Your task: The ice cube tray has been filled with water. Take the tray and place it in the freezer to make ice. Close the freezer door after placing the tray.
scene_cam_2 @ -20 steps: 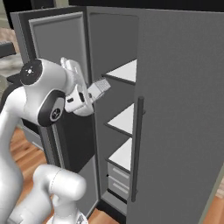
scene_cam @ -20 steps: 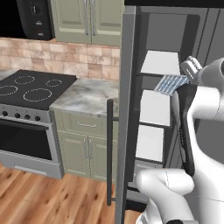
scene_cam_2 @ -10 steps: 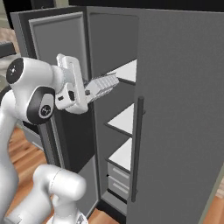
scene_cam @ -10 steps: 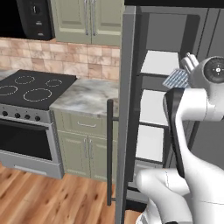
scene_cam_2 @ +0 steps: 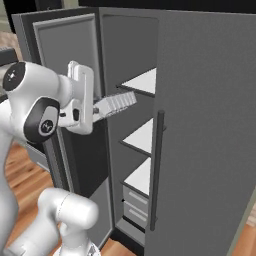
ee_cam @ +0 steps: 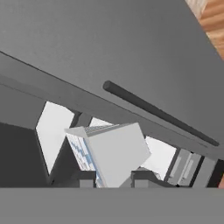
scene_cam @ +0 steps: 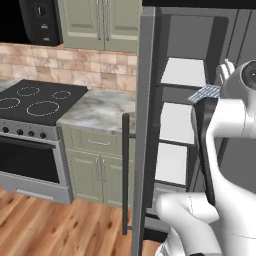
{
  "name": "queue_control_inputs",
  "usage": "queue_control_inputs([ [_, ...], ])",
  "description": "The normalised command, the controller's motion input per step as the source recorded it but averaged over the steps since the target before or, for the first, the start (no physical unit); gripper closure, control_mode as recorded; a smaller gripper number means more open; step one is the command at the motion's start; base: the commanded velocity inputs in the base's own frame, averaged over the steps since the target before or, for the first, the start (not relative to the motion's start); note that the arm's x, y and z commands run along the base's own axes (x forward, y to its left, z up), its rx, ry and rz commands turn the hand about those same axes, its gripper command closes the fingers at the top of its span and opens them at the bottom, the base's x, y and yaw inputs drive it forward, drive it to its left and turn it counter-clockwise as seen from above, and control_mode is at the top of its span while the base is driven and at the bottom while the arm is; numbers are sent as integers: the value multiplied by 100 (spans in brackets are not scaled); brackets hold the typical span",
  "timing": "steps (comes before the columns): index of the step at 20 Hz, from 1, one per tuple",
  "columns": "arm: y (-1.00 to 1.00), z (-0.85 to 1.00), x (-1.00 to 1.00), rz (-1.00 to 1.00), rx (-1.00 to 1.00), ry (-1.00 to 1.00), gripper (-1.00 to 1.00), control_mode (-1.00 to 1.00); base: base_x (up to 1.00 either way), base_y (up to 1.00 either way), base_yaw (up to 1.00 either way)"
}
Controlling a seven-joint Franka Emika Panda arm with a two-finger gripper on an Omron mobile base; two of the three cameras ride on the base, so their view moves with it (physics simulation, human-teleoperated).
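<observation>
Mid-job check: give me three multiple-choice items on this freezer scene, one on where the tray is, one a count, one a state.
1. Where is the flat white ice cube tray with pale-blue cells?
A. On the marble counter
B. Held in the air at the open grey freezer, between its upper two shelves
C. On the wooden floor

2. How many white freezer shelves show in the left base view?
A. One
B. Three
C. Five

3. How is the two-finger gripper?
A. Shut on the tray
B. Open above the stove
C. Shut on a handle

Answers: 1 B, the tray juts from the hand toward the opening. 2 B, three white shelves stack up. 3 A, fingertips clamp the tray's edge.
</observation>
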Motion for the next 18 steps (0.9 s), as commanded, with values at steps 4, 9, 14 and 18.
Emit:
queue_control_inputs([
  [4,0,0,-26,-2,30,-9,100,-100,0,0,0],
  [9,0,-6,-12,0,32,-26,100,-100,0,0,0],
  [14,12,-7,0,0,29,-29,100,-100,0,0,0],
  [18,17,-1,0,-2,29,-7,100,-100,0,0,0],
])
